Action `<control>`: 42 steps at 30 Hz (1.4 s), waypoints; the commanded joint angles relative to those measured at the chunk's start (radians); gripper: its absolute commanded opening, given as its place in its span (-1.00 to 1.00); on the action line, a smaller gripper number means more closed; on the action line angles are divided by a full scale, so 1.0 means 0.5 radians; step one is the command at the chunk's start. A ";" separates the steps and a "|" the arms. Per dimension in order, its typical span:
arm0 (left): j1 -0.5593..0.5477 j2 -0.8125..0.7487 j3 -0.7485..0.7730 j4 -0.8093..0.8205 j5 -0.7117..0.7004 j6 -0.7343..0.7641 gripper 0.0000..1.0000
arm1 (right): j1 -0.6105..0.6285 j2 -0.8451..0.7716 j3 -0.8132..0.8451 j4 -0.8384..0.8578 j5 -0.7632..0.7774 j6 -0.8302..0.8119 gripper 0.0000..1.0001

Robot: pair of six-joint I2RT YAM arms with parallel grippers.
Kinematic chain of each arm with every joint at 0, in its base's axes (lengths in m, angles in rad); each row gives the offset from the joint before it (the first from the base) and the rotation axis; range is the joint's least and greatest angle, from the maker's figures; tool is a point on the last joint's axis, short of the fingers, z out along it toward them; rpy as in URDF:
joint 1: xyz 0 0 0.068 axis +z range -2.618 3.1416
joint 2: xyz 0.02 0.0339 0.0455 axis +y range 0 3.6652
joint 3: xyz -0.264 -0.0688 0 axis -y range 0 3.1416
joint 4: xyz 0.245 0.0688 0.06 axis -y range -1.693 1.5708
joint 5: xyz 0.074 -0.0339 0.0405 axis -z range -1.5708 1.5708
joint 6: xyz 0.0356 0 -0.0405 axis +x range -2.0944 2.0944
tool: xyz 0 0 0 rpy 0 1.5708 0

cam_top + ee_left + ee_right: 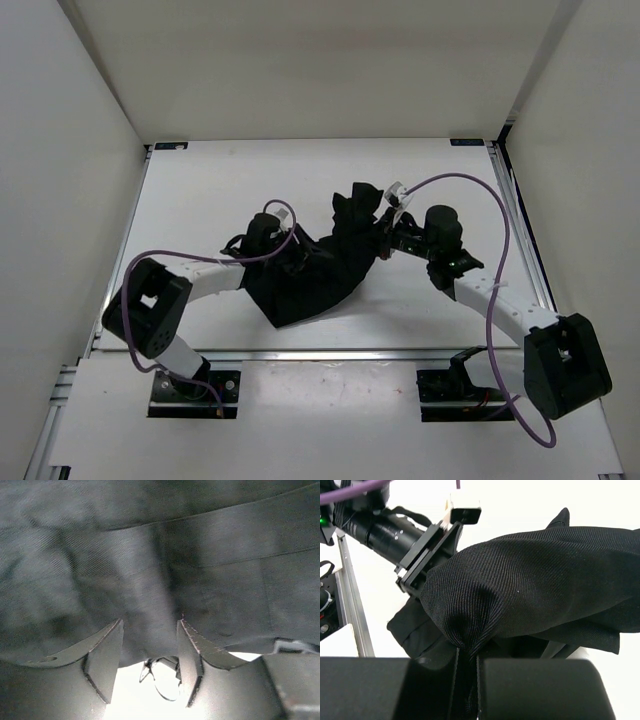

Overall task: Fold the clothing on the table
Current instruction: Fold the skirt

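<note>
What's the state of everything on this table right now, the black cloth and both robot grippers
Black soft fabric garment: crumpled and partly lifted off the white table, not folded, one bunch pinched.
Left gripper: open, fingers apart right at the fabric.
Right gripper: shut on a pinch of the garment.

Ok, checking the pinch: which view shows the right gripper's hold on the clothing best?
Right wrist: the clothing bunches into the shut right gripper. Top shows that grip small, dark; left wrist shows only fabric.
</note>
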 commanded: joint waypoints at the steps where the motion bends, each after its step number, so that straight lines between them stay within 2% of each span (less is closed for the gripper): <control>1: -0.034 0.051 0.122 0.096 0.079 -0.004 0.13 | -0.020 -0.093 -0.021 0.139 0.031 -0.009 -1.00; 4: -0.092 0.177 0.244 0.044 0.095 0.011 0.00 | -0.039 -0.105 -0.033 0.158 0.031 0.012 -0.99; 6: -0.129 0.253 0.303 -0.023 0.095 0.023 -0.36 | -0.045 -0.105 -0.036 0.167 0.035 0.012 -1.00; 7: -0.141 0.260 0.312 -0.036 0.092 0.027 -0.74 | -0.054 -0.105 -0.030 0.170 0.035 0.006 -1.00; 8: -0.144 0.278 0.324 -0.066 0.089 0.033 -0.96 | -0.060 -0.096 -0.027 0.155 0.047 0.000 -1.00; 9: -0.144 0.278 0.331 -0.112 0.077 0.042 -1.00 | -0.057 -0.102 -0.024 0.173 0.035 0.006 -1.00; 22: -0.092 0.189 0.312 -0.269 -0.019 0.128 -1.00 | -0.082 -0.096 -0.036 0.201 0.032 0.019 -1.00; 33: -0.230 0.514 0.364 -0.054 0.073 0.033 -1.00 | -0.048 -0.108 0.001 0.185 0.031 0.061 -1.00; 42: -0.197 0.668 0.475 -0.005 0.138 0.014 -1.00 | -0.014 -0.126 0.010 0.164 -0.005 0.065 -1.00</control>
